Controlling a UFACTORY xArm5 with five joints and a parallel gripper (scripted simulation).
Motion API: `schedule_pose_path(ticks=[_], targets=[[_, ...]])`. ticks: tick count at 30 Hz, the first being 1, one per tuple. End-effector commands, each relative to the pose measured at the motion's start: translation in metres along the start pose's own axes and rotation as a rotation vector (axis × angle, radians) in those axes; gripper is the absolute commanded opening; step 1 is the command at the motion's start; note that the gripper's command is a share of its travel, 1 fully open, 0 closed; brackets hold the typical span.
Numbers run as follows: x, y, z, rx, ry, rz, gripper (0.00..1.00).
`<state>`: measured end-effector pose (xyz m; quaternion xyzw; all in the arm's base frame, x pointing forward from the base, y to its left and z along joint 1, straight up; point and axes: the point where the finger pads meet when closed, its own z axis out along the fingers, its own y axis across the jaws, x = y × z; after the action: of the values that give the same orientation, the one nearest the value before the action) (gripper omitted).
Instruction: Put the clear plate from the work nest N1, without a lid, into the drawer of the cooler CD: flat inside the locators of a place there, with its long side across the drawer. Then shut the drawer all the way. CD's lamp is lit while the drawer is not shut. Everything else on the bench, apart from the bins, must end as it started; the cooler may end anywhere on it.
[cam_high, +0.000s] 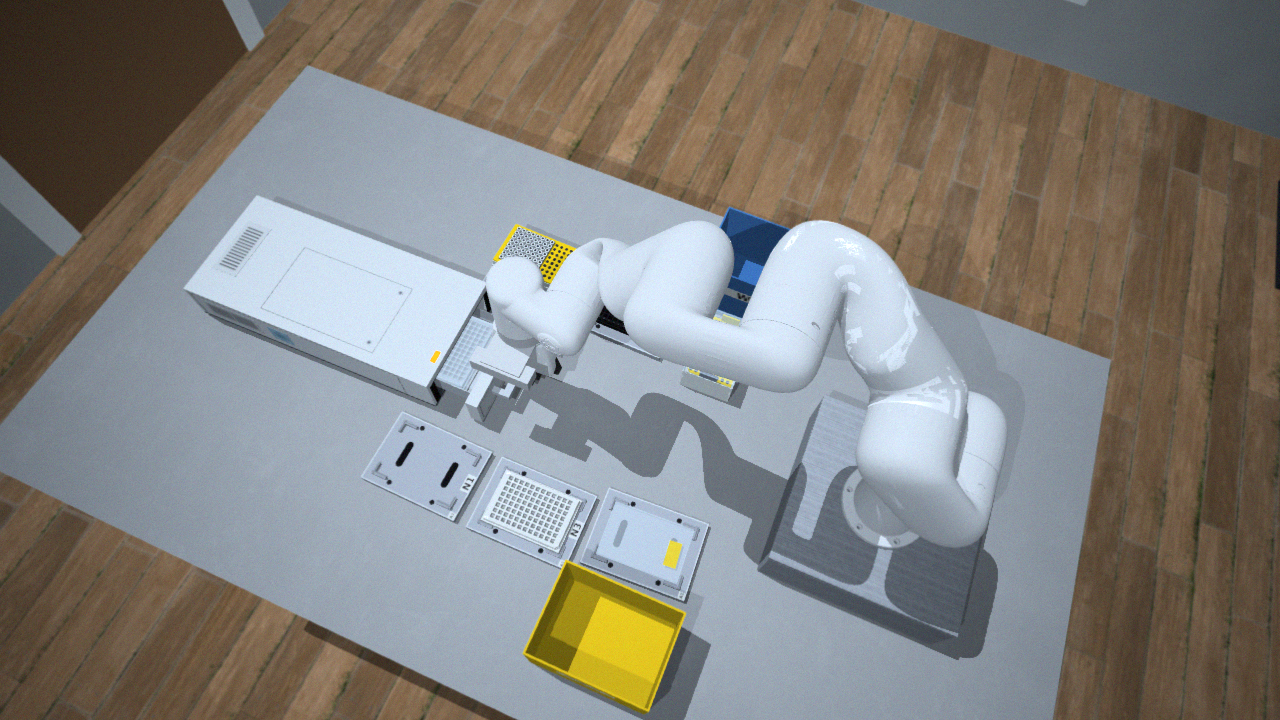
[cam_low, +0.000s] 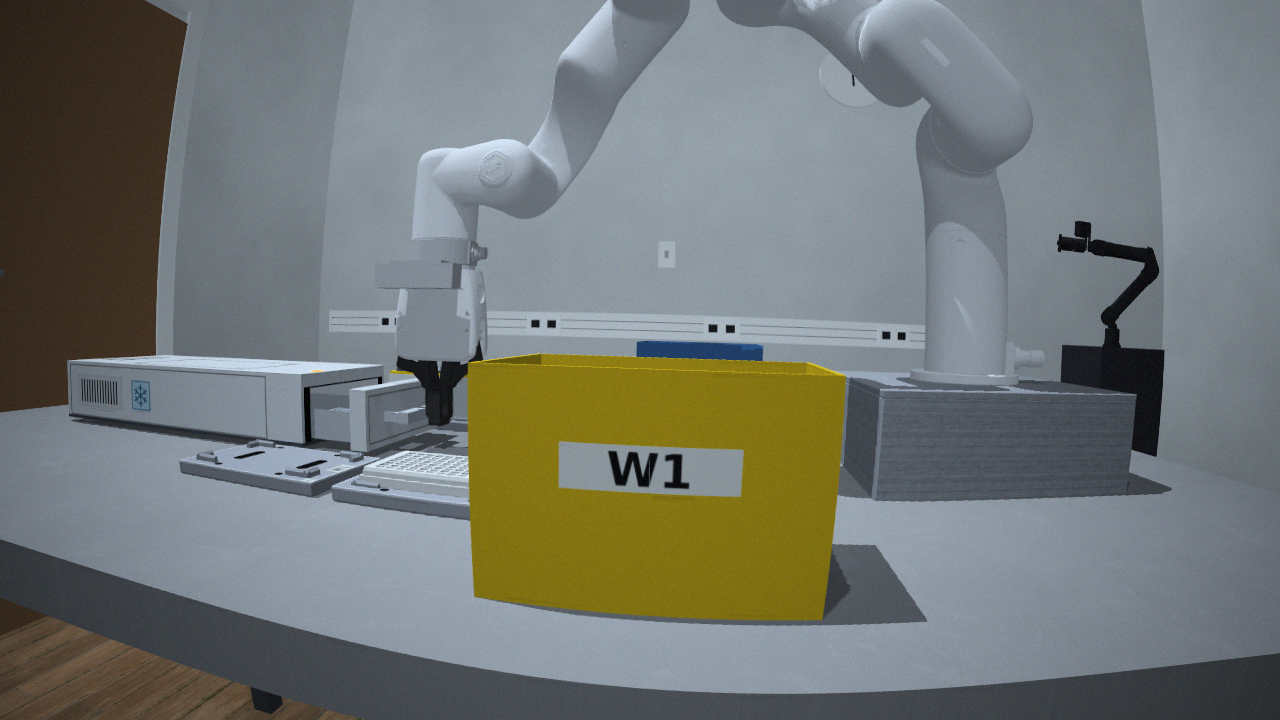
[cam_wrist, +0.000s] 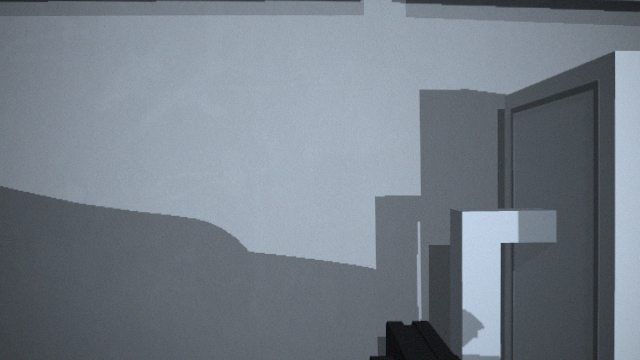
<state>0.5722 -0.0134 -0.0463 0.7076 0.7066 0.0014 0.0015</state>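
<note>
The cooler CD (cam_high: 331, 295) lies at the left of the bench. Its drawer (cam_low: 384, 413) stands part open, and its orange lamp (cam_high: 435, 356) is lit. The clear plate (cam_high: 466, 351) lies in the drawer, long side across it; my arm hides its right part. My gripper (cam_low: 438, 398) is shut and empty. It hangs low, just outside the drawer front, beside the handle (cam_low: 407, 414). In the wrist view the black fingertips (cam_wrist: 415, 341) sit next to the handle (cam_wrist: 500, 260) and the drawer front (cam_wrist: 555, 220). Nest N1 (cam_high: 427, 463) is empty.
Nest N3 (cam_high: 531, 510) holds a white well plate, and a third nest (cam_high: 644, 544) holds a flat piece with a yellow tag. The yellow bin W1 (cam_high: 605, 635) stands in front. A yellow tip rack (cam_high: 535, 250) and a blue bin (cam_high: 751, 259) stand behind my arm.
</note>
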Motion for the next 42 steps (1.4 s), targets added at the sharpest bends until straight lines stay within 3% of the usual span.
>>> schedule_pose_path(ticks=[1, 42], targets=[[0.000, 0.006, -0.002, -0.005, 0.002, 0.000, 0.00], [0.000, 0.060, -0.003, -0.006, 0.002, 0.000, 0.00]])
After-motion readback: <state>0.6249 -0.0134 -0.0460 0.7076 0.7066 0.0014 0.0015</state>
